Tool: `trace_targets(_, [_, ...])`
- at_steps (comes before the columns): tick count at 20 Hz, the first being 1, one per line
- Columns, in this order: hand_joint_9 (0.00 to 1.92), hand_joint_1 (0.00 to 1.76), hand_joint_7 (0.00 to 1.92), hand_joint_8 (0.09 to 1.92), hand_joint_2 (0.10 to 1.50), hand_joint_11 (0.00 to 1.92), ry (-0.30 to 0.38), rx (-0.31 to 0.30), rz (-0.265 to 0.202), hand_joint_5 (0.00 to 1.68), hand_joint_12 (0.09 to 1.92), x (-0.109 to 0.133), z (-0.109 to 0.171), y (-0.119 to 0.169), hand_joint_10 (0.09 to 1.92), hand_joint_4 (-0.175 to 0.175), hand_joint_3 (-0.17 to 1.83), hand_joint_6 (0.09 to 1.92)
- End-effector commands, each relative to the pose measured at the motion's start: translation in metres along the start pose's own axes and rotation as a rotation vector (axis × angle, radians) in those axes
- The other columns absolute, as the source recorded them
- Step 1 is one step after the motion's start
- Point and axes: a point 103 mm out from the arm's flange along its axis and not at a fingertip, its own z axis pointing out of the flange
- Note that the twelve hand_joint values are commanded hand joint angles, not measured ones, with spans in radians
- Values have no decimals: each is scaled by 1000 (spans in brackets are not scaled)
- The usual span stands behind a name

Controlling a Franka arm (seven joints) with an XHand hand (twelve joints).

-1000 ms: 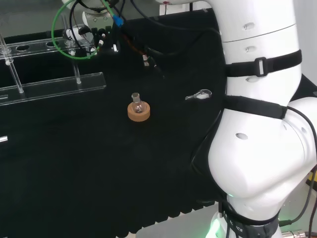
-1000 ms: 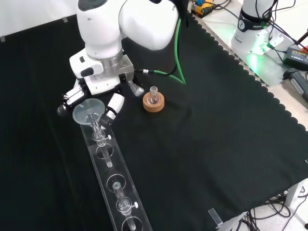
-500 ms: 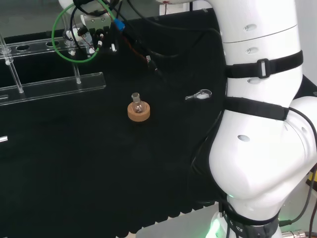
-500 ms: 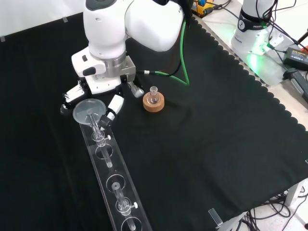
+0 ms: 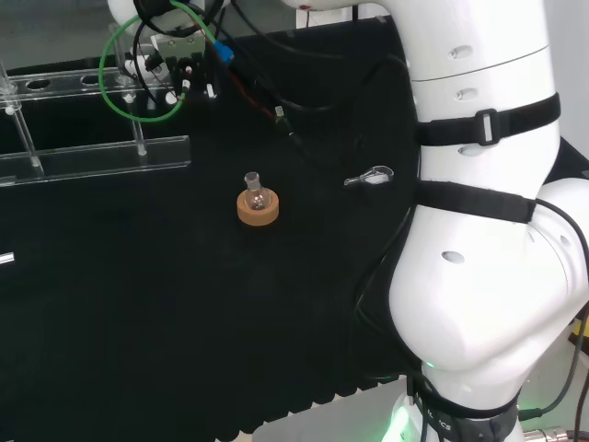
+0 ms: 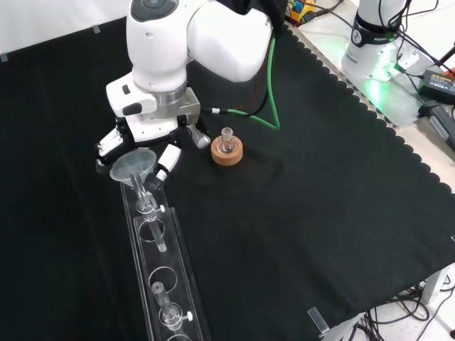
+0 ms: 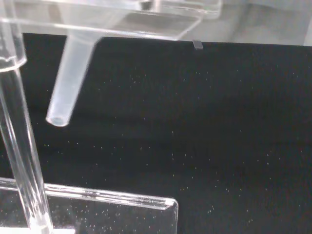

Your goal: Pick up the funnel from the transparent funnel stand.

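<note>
In the front view the clear funnel (image 6: 134, 166) has its wide mouth up and its stem down through the end hole of the long transparent stand (image 6: 165, 277). The black and white hand (image 6: 146, 138) is over it, fingers (image 6: 168, 155) curled round the funnel's bowl from both sides. The head view has the hand (image 5: 175, 57) at the back left above the stand (image 5: 92, 158). The wrist view shows the funnel's stem (image 7: 66, 85) hanging below the stand's upper plate (image 7: 122, 20), beside a clear post (image 7: 20, 126).
A small round flask on a cork ring (image 6: 226, 150) stands just right of the hand in the front view; the head view shows this flask (image 5: 257, 204) mid-cloth. A small glass piece (image 5: 371, 176) lies near the arm's white links (image 5: 488, 230). Cables and a green hose (image 5: 124, 87) trail from the wrist.
The hand has shifted slightly with the funnel in it. The stand has slid along the cloth: to the left in the head view, its near end swinging left in the front view.
</note>
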Motion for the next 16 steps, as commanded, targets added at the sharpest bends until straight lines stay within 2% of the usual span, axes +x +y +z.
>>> trace_targets(1, [1734,1099,1253,1293,997,1917,6,-75,-2,923,962,-2,-12,6,963,-145,292,1120])
trace_targets(3, [1758,1122,1300,1291,891,1920,8,-109,-6,941,994,-2,-17,6,956,-167,513,1180])
trace_targets(5, [1778,1129,1335,1289,827,1920,14,-136,-11,948,1002,-2,-21,6,952,-174,648,1220])
trace_targets(9, [1797,1134,1367,1286,790,1920,14,-179,-9,959,1008,-5,-38,8,952,-175,716,1231])
trace_targets(12, [1799,1137,1376,1283,777,1920,-3,-241,-14,967,998,-5,-62,9,952,-175,733,1225])
trace_targets(16, [1803,1140,1387,1280,765,1920,-53,-327,-19,977,981,-6,-110,6,953,-175,748,1216])
